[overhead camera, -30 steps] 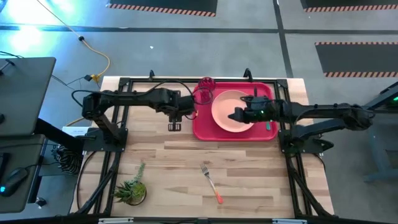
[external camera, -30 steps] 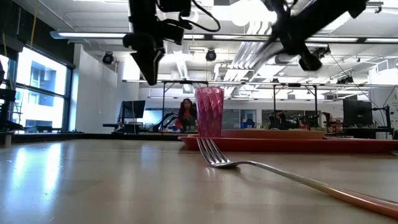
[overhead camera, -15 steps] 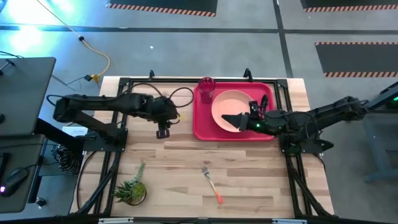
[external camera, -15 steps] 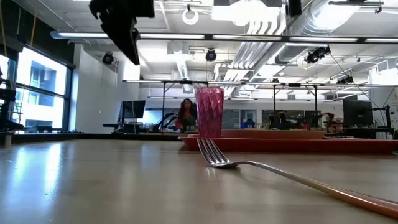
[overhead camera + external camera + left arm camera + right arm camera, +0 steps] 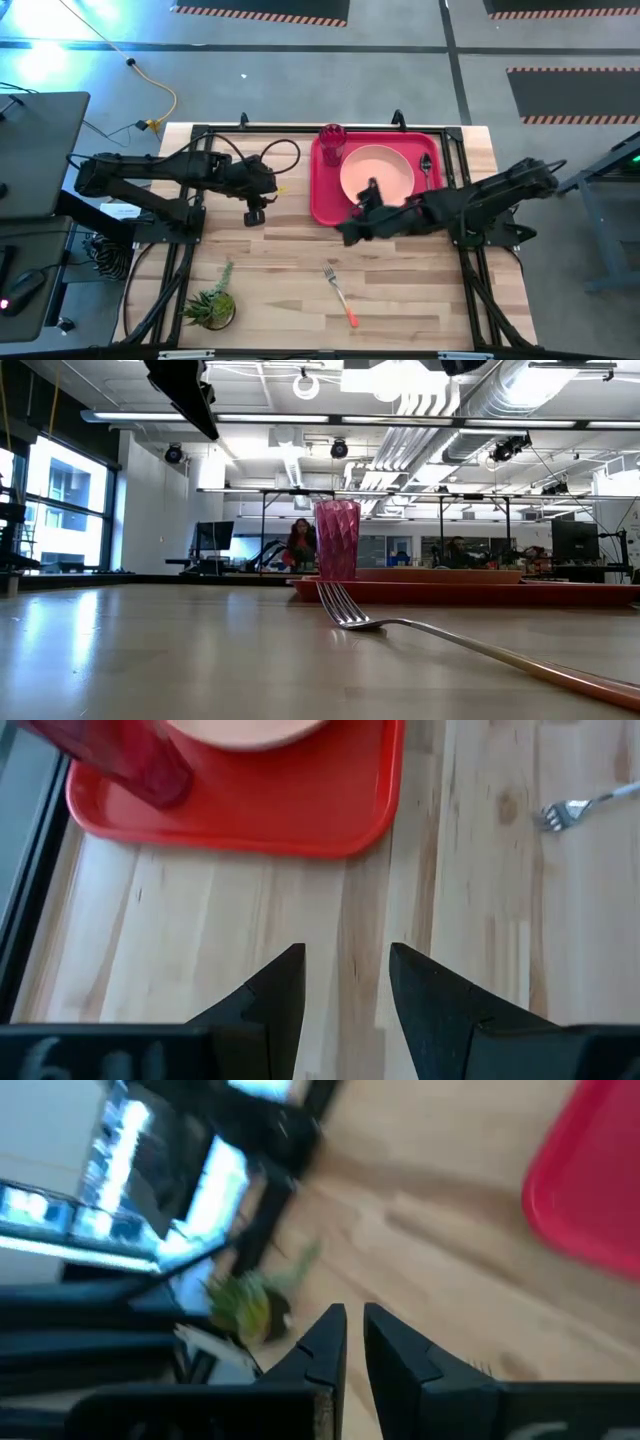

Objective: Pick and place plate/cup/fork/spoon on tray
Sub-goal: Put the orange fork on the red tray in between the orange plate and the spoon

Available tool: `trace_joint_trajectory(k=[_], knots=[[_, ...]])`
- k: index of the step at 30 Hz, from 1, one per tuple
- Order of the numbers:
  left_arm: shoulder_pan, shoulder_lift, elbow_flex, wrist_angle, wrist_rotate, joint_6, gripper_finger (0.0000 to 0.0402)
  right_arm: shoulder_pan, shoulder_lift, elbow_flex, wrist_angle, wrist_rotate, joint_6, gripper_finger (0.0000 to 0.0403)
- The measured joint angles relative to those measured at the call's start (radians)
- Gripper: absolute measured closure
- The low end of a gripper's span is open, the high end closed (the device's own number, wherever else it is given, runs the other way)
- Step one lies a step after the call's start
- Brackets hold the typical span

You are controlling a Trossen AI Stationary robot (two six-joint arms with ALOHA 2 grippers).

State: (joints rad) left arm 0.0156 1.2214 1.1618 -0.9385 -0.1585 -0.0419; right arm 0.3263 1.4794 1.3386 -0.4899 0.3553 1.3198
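Lying alone on bare wood near the table's front, the fork (image 5: 340, 292) looks light, stiff and slippery; grip its orange handle. Right gripper (image 5: 350, 232) hovers nearly closed, empty.

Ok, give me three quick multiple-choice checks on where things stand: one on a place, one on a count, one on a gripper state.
1. Where is the fork?
A. on the tray
B. on the bare table, off the tray
C. in the right gripper

2. How many task items sit on the tray?
A. one
B. two
C. three

3. How is the left gripper?
A. open and empty
B. shut on the cup
C. shut on the fork

Key:
1 B: the high view shows it lying on the wood, away from the tray's near edge.
2 C: the cup, plate and spoon are inside the rim.
3 A: its wrist view shows bare wood between parted fingers.
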Motion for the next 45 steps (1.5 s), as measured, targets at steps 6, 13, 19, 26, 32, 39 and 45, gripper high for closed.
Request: trace_joint_trajectory(k=[6,13,19,26,32,39,45], knots=[[-0.005,-0.005,0.000,-0.007,0.000,-0.007,0.0266,0.015,0.110,0.018,-0.027,-0.128,0.099,0.0373],[-0.005,-0.005,0.000,-0.007,0.000,0.009,0.0266,0.028,0.220,0.018,-0.090,-0.286,0.182,0.0373],[-0.004,-0.005,0.000,-0.007,0.000,0.009,0.0266,0.038,0.311,0.018,-0.117,-0.383,0.202,0.0373],[-0.004,-0.005,0.000,-0.007,-0.001,0.010,0.0266,0.056,0.396,0.018,-0.113,-0.430,0.202,0.0373],[-0.004,-0.005,0.000,-0.007,-0.001,0.010,0.0266,0.069,0.448,0.018,-0.092,-0.438,0.225,0.0356],[-0.004,-0.005,0.000,-0.007,-0.001,0.010,0.0266,0.076,0.496,0.018,-0.047,-0.446,0.247,0.0294],[-0.004,-0.005,0.000,-0.006,-0.001,0.010,0.0266,0.076,0.529,0.018,0.034,-0.446,0.268,0.0281]])
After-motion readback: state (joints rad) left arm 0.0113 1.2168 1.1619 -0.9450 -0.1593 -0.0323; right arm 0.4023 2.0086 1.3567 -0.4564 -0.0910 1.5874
